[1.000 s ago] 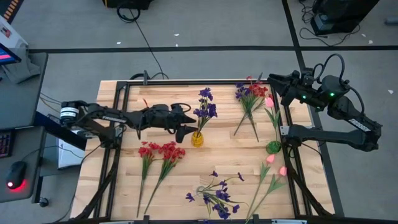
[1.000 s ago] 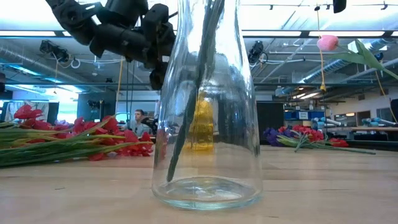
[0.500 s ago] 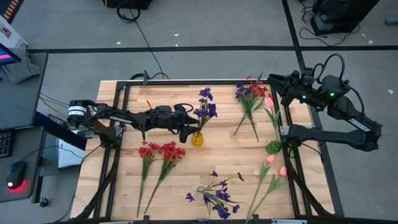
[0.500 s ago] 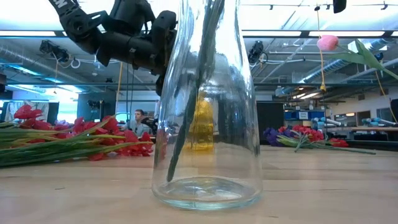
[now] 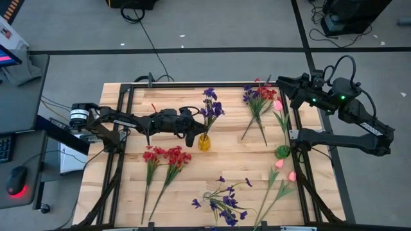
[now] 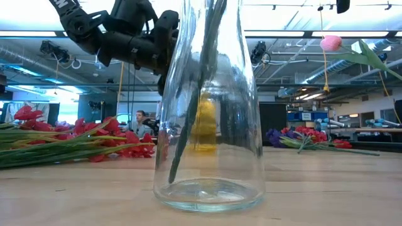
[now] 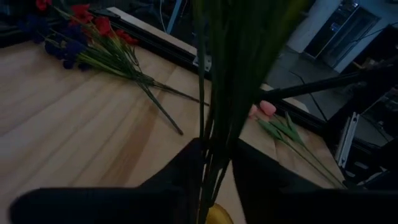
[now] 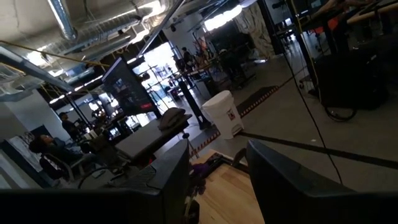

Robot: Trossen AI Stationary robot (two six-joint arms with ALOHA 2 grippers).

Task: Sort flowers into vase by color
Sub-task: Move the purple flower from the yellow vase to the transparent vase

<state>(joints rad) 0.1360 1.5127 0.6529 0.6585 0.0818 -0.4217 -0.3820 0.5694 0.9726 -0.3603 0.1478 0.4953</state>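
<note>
A small yellow vase point(image 5: 203, 142) stands mid-table with a purple sprig point(image 5: 210, 106) upright in it. My left gripper point(image 5: 192, 134) is just left of the vase, shut on the sprig's green stems point(image 7: 214, 155). Red sprigs point(image 5: 166, 156) lie on the table's left side. A mixed red and purple bunch point(image 5: 258, 96) lies far right. Pink buds point(image 5: 286, 170) lie near right. My right gripper point(image 8: 217, 186) hangs open over the far right corner, holding nothing. My left gripper pinches the purple sprig's stems point(image 7: 211, 168) between its two fingers, just above the yellow vase's mouth point(image 7: 217, 214). The fingers come level from the table's left and lie across the stems. The sprig stands nearly upright with its lower end in the vase.
A clear glass vase point(image 6: 209, 125) with green stems stands close to the near edge, where more purple blooms point(image 5: 221, 202) show. A green vase point(image 5: 282, 152) holds a pink tulip point(image 6: 331, 43) at the right. Black frame rails point(image 5: 122, 128) run along the table sides.
My left gripper has shifted a little toward the table's right, closer to the yellow vase, and the purple blooms above it have leaned slightly left. The right arm has kept still.
</note>
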